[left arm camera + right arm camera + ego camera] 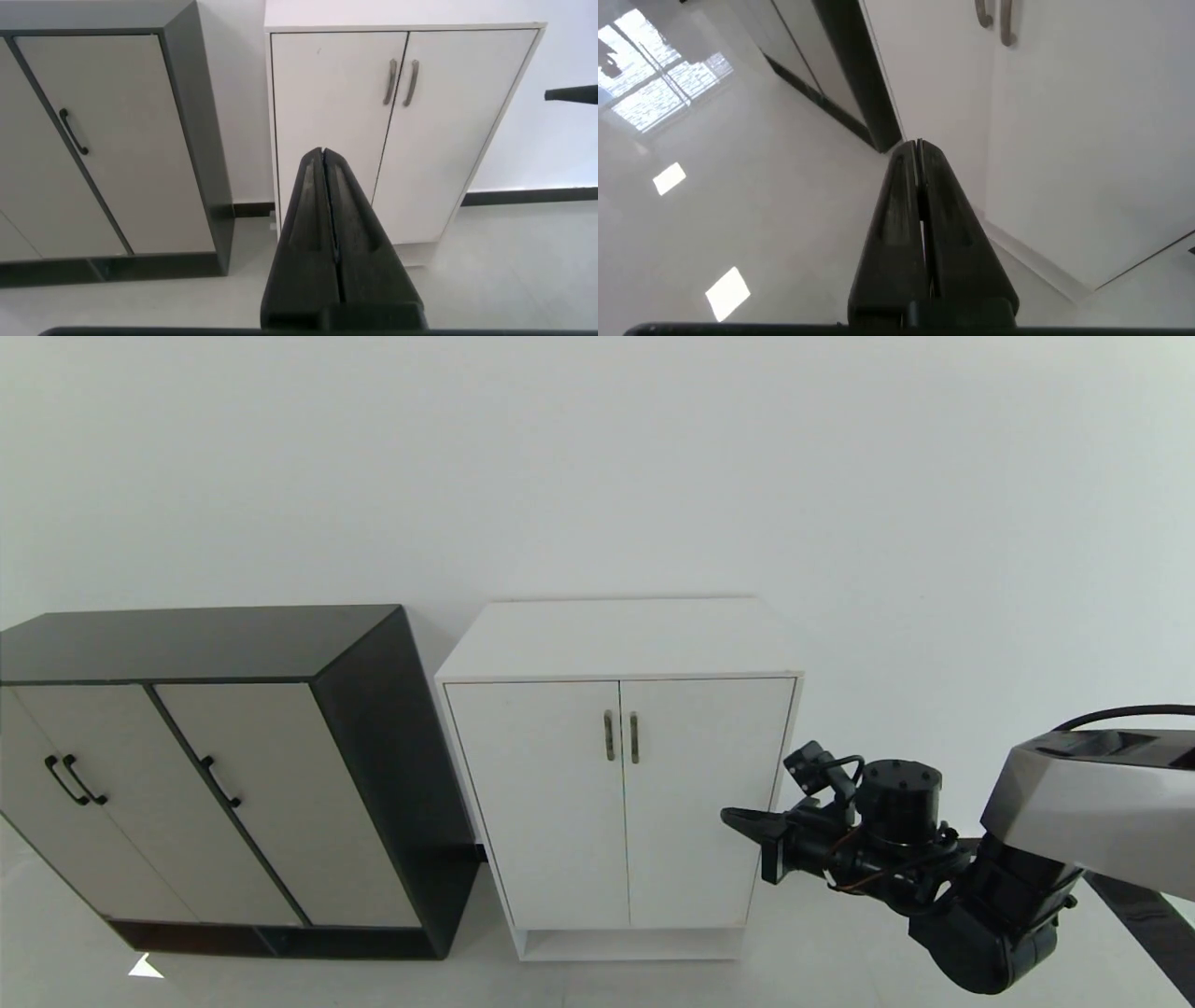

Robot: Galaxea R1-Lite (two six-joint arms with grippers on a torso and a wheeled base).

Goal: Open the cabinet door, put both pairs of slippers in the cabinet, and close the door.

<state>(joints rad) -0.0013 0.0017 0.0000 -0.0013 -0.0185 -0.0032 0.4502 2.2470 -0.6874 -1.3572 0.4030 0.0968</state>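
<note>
Pressed together, the right gripper's jaws are held before the white cabinet's right edge, and the left gripper is likewise closed. With both doors shut beside the dark cabinet, contents are hidden; the slim handles could be missed unless the jaws are opened.

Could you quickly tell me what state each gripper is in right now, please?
Left gripper: closed, holding nothing.
Right gripper: closed, holding nothing.
</note>
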